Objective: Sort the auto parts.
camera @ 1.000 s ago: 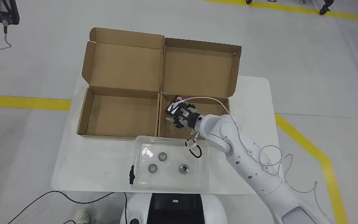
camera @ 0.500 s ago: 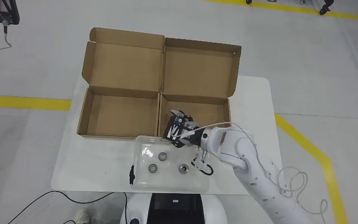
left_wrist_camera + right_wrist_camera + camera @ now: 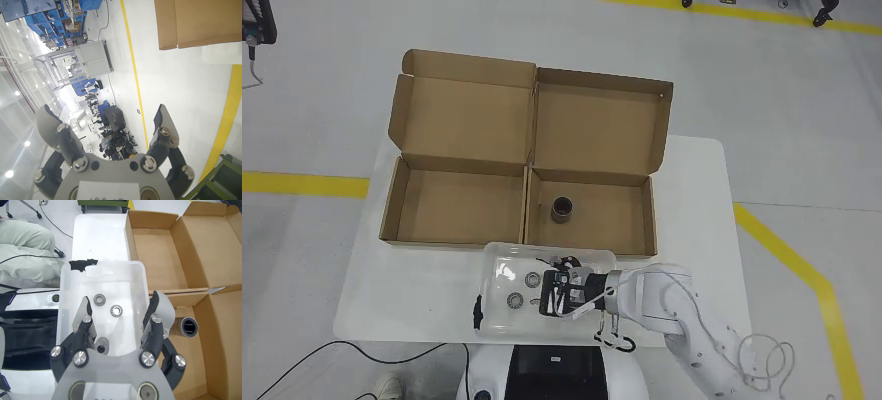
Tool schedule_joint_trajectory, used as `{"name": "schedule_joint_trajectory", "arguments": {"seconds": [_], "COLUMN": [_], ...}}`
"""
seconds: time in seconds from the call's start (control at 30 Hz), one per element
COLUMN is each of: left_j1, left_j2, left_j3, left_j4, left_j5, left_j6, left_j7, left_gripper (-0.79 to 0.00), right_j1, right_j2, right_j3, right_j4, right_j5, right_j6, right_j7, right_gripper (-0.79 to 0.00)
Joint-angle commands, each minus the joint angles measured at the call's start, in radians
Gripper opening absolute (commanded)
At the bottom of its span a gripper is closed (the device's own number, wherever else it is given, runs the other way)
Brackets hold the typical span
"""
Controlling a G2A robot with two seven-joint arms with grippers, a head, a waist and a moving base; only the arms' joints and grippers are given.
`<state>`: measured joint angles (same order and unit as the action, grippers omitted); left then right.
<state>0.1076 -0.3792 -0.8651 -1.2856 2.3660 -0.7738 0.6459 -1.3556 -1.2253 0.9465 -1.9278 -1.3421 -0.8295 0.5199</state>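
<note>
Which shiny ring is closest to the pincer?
The smooth one with the dark hole, partly hidden behind the right pincer; both ribbed rings lie farther off.

Setting: large industrial hall, robotics lab or factory floor. Evidence: pale glossy floor [image 3: 802, 90] marked with yellow lines [image 3: 302, 184]; blue storage racks [image 3: 49, 28] stacked with bins and cartons; aluminium-framed enclosure [image 3: 75, 64] with grey panels; round ceiling lights [image 3: 27, 143]; black office chairs [image 3: 130, 140] clustered at workstations; green wheeled cart [image 3: 102, 204]. On the white table [image 3: 697, 170]: metal bearings [image 3: 99, 299] in a clear tray [image 3: 65, 289], open cardboard boxes [image 3: 457, 205]
</note>
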Motion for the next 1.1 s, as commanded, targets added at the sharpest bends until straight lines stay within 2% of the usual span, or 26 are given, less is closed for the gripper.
{"name": "schedule_joint_trajectory", "arguments": {"seconds": [0.0, 0.13, 0.27, 0.37, 0.43, 0.53, 0.6, 0.67, 0.77, 0.87, 0.93, 1.0, 1.07], "left_j1": [0.0, 0.0, 0.0, 0.0, 0.0, 0.0, 0.0, 0.0, 0.0, 0.0, 0.0, 0.0, 0.0], "left_j2": [0.0, 0.0, 0.0, 0.0, 0.0, 0.0, 0.0, 0.0, 0.0, 0.0, 0.0, 0.0, 0.0], "left_j3": [0.0, 0.0, 0.0, 0.0, 0.0, 0.0, 0.0, 0.0, 0.0, 0.0, 0.0, 0.0, 0.0], "left_j4": [0.0, 0.0, 0.0, 0.0, 0.0, 0.0, 0.0, 0.0, 0.0, 0.0, 0.0, 0.0, 0.0], "left_j5": [0.0, 0.0, 0.0, 0.0, 0.0, 0.0, 0.0, 0.0, 0.0, 0.0, 0.0, 0.0, 0.0], "left_j6": [0.0, 0.0, 0.0, 0.0, 0.0, 0.0, 0.0, 0.0, 0.0, 0.0, 0.0, 0.0, 0.0], "left_j7": [0.0, 0.0, 0.0, 0.0, 0.0, 0.0, 0.0, 0.0, 0.0, 0.0, 0.0, 0.0, 0.0], "left_gripper": [0.0, 0.0, 0.0, 0.0, 0.0, 0.0, 0.0, 0.0, 0.0, 0.0, 0.0, 0.0, 0.0], "right_j1": [-0.024, -0.06, -0.081, -0.074, -0.058, -0.04, -0.032, -0.021, -0.003, 0.014, 0.024, 0.035, 0.044], "right_j2": [0.008, 0.022, 0.031, 0.031, 0.028, 0.024, 0.021, 0.018, 0.013, 0.01, 0.008, 0.006, 0.004], "right_j3": [0.01, 0.021, 0.017, -0.006, -0.023, -0.053, -0.075, -0.094, -0.112, -0.126, -0.137, -0.148, -0.158], "right_j4": [-0.003, -0.014, -0.018, -0.01, -0.005, 0.0, 0.008, 0.024, 0.05, 0.071, 0.078, 0.085, 0.092], "right_j5": [-0.021, -0.06, -0.077, -0.071, -0.07, -0.087, -0.089, -0.075, -0.045, -0.025, -0.015, -0.01, -0.004], "right_j6": [-0.021, -0.046, -0.042, -0.027, -0.005, 0.034, 0.053, 0.064, 0.081, 0.102, 0.113, 0.12, 0.131], "right_j7": [-0.006, 0.015, 0.083, 0.163, 0.207, 0.267, 0.309, 0.344, 0.385, 0.423, 0.444, 0.459, 0.479], "right_gripper": [-0.339, -0.366, -0.348, -0.348, -0.394, -0.403, -0.394, -0.311, -0.292, -0.323, -0.4, -0.443, -0.597]}}
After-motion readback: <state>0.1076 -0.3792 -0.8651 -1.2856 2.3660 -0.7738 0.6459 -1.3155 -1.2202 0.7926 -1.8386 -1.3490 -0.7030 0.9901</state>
